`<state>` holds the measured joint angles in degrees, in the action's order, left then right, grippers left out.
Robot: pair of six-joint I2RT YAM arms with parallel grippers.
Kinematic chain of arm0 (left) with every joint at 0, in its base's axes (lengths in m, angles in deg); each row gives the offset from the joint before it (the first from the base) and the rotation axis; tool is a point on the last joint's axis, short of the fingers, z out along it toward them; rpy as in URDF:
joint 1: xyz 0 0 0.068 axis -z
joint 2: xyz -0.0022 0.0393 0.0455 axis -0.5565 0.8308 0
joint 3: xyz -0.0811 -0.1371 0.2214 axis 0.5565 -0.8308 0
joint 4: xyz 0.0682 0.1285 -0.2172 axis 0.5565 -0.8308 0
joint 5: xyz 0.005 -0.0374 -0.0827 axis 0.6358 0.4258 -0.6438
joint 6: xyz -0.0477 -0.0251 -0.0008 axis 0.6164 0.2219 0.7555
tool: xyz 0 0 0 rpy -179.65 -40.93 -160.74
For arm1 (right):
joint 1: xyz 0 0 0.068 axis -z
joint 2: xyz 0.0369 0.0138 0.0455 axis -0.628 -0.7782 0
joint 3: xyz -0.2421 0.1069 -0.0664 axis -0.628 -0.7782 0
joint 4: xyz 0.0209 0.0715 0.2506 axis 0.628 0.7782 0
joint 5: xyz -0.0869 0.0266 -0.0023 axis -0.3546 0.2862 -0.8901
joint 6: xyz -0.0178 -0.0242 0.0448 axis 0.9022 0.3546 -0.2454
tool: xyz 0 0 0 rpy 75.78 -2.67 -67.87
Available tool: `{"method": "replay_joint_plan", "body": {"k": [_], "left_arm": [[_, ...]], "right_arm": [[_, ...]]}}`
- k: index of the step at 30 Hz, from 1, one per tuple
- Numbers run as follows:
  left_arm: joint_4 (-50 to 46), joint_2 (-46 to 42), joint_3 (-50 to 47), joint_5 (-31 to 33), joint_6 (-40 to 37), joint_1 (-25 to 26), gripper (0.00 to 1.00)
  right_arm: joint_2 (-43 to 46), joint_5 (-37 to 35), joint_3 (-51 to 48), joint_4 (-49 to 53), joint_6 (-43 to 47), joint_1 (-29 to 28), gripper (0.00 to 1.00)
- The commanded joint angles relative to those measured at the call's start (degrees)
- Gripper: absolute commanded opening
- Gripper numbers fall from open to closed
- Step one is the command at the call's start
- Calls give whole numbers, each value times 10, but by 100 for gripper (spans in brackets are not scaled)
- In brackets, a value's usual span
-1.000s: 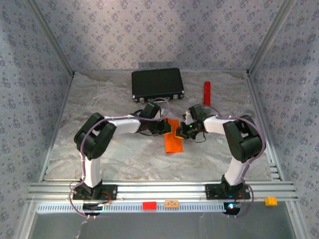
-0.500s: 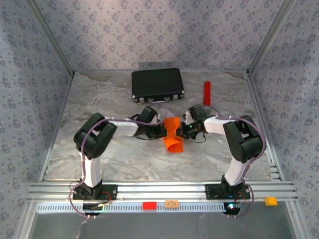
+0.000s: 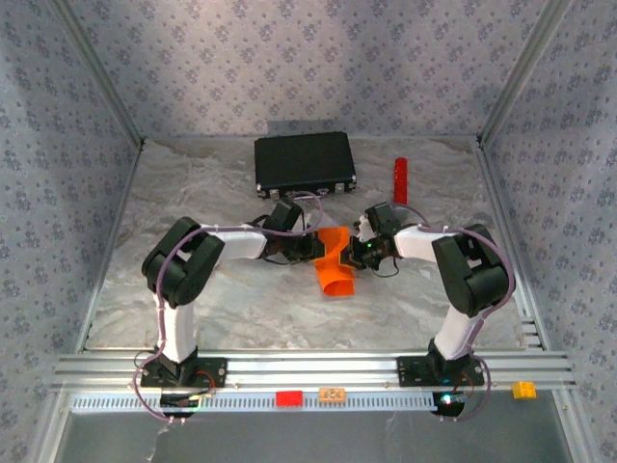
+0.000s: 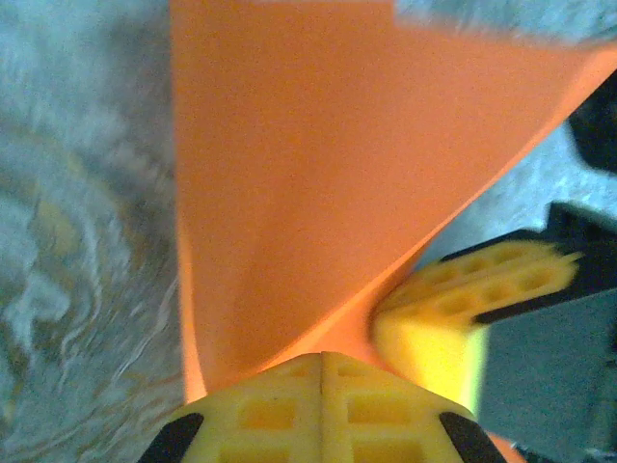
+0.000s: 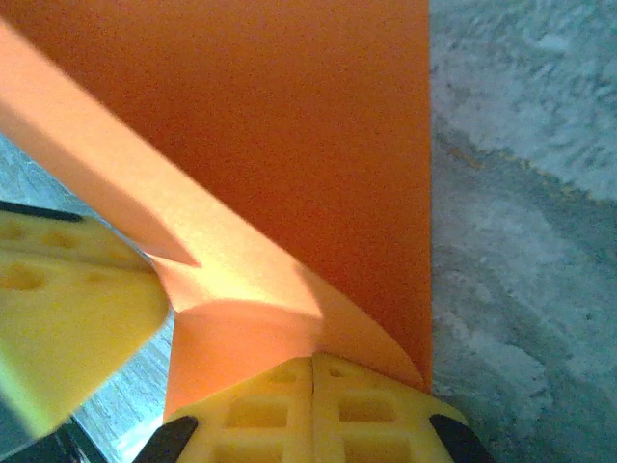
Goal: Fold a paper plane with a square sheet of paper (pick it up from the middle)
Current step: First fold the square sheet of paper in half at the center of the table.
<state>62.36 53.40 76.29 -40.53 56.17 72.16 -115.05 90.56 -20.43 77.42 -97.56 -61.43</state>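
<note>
The square sheet of paper (image 3: 336, 268) is bright orange and sits mid-table, its near end raised and curled, its far end lying flatter. My left gripper (image 3: 314, 252) is shut on the paper's far left part, and my right gripper (image 3: 355, 253) is shut on its far right part. In the left wrist view the paper (image 4: 308, 174) fans out from my closed left gripper (image 4: 321, 359), with a right finger (image 4: 453, 309) close beside it. From my closed right gripper (image 5: 314, 363) in the right wrist view, the paper (image 5: 289, 116) curls upward.
A black case (image 3: 304, 162) lies at the back centre and a red cylinder (image 3: 400, 179) stands to its right. An aluminium rail (image 3: 308, 368) runs along the near edge, carrying small red (image 3: 288, 397) and orange (image 3: 332, 394) blocks. Patterned walls close in both sides.
A second ago the paper lay flat between the grippers. Its near end has since risen and curled; the left wrist shifted slightly away from the still right gripper.
</note>
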Motion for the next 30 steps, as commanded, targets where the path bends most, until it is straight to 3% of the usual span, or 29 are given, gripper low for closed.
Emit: {"method": "replay_joint_plan", "body": {"k": [1, 16, 30], "left_arm": [[11, 20, 24, -29, 4, -7, 0], [-32, 72, 6, 11, -21, -26, 0], [-55, 63, 91, -48, -33, -36, 0]], "right_arm": [[-12, -57, -22, 55, -6, 1, 0], [-10, -56, -24, 54, -5, 0, 0], [-12, -55, -23, 56, -1, 1, 0]]}}
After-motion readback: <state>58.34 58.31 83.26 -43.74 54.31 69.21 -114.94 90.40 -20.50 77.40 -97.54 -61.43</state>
